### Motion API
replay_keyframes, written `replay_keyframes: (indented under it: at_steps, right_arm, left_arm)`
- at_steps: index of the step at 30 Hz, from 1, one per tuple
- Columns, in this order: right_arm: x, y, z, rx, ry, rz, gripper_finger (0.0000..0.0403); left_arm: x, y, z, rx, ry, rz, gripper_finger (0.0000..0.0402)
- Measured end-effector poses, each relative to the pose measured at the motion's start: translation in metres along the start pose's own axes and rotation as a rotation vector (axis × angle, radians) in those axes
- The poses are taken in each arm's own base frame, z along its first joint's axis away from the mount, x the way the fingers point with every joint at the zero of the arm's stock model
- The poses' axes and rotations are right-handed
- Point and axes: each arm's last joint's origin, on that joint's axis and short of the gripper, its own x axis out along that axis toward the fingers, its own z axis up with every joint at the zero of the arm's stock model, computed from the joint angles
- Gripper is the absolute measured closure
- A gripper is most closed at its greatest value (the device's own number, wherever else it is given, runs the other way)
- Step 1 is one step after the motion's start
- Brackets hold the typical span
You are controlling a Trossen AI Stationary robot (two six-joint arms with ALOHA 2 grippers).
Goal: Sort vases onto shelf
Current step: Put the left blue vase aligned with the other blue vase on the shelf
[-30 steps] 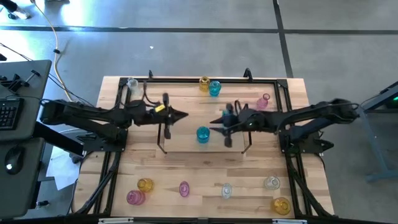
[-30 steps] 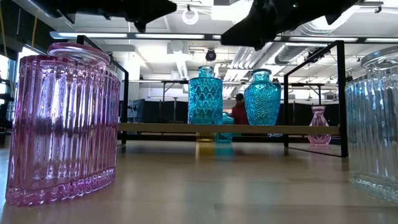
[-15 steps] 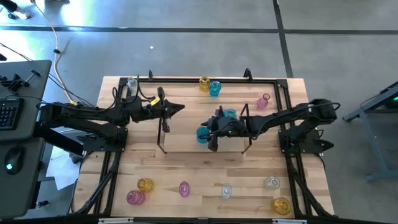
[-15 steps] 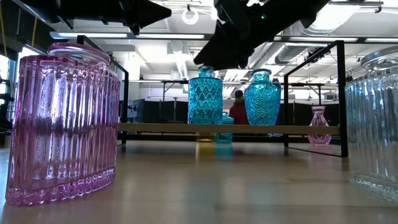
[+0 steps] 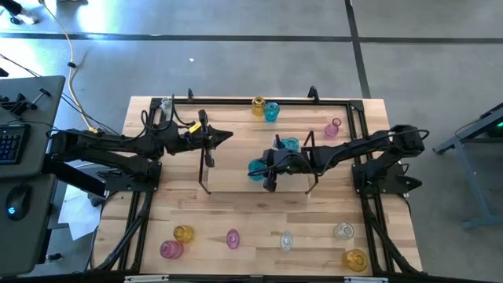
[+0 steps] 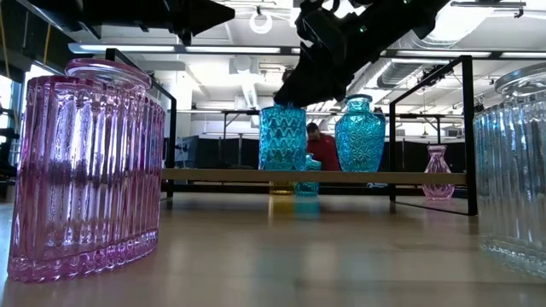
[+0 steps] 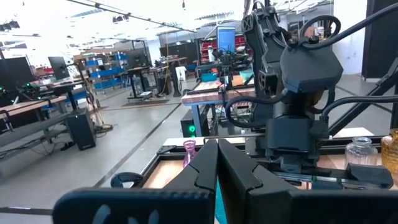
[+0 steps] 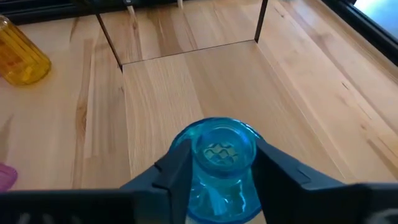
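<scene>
desk [image 5: 236, 212]: pale wood planks with visible grain, black metal frame round the edge; the largest surface, carrying everything.
shelf [image 5: 236, 177]: flat light-wood board at mid-desk, thin dark wire uprights at its left and right ends.
left arm [image 5: 102, 145]: dark, jointed, reaching in from the left over the shelf's left end.
right arm [image 5: 369, 149]: dark, reaching in from the right across the shelf.
pink vase [image 6: 85, 170]: ribbed translucent glass, flattened oval body, upright at the near left of the desk.
clear vase [image 6: 516, 170]: ribbed glass, near right, partly cut off by the low view's edge.
cyan vase [image 8: 214, 162]: diamond-cut translucent blue glass, squarish body, round mouth; upright on the shelf, long axis vertical, mouth pointing up.
second cyan vase [image 6: 359, 136]: rounder, faceted, upright on the shelf just right of the first.
right gripper [image 8: 216, 163]: over the middle of the shelf; one finger on each side of the cyan vase's neck, fingers [image 8: 174, 171] against the glass, grasping it below the rim.
left gripper [image 7: 216, 165]: raised above the shelf's left end, fingers clenched together, nothing between them.
small pink vase [image 5: 334, 127]: narrow neck, on the desk, far right of the shelf.
amber vase [image 8: 22, 59]: ribbed yellow glass, on the desk beyond the shelf's end.
</scene>
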Motion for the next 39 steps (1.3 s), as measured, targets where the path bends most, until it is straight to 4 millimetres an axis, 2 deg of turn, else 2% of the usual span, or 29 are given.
replay_keyframes:
  at_steps: [4, 7, 15, 21, 33, 39]
  right_arm:
    - [-0.001, 0.002, -0.001, -0.005, 0.004, 0.003, 0.0309]
    - [-0.004, 0.005, -0.001, -0.012, 0.008, 0.012, 0.0319]
    - [-0.025, 0.007, 0.0, -0.025, 0.056, 0.016, 0.0315]
    - [-0.037, 0.0, -0.005, -0.015, 0.13, -0.084, 0.0317]
    - [-0.041, -0.003, -0.01, 0.013, 0.183, -0.159, 0.0317]
    - [-0.043, -0.001, -0.015, 0.052, 0.224, -0.177, 0.0295]
  left_arm:
    - [0.0, 0.0, 0.001, 0.0, -0.005, 0.0, 0.0401]
    - [0.0, 0.0, 0.002, -0.001, -0.016, 0.002, 0.0401]
    - [0.0, 0.0, 0.002, 0.0, -0.022, 0.003, 0.0401]
    - [0.0, -0.001, 0.004, 0.002, -0.039, -0.022, 0.0401]
    - [0.0, -0.001, 0.004, -0.002, -0.041, -0.023, 0.0401]
    - [0.0, -0.003, 0.004, -0.011, -0.043, -0.036, 0.0401]
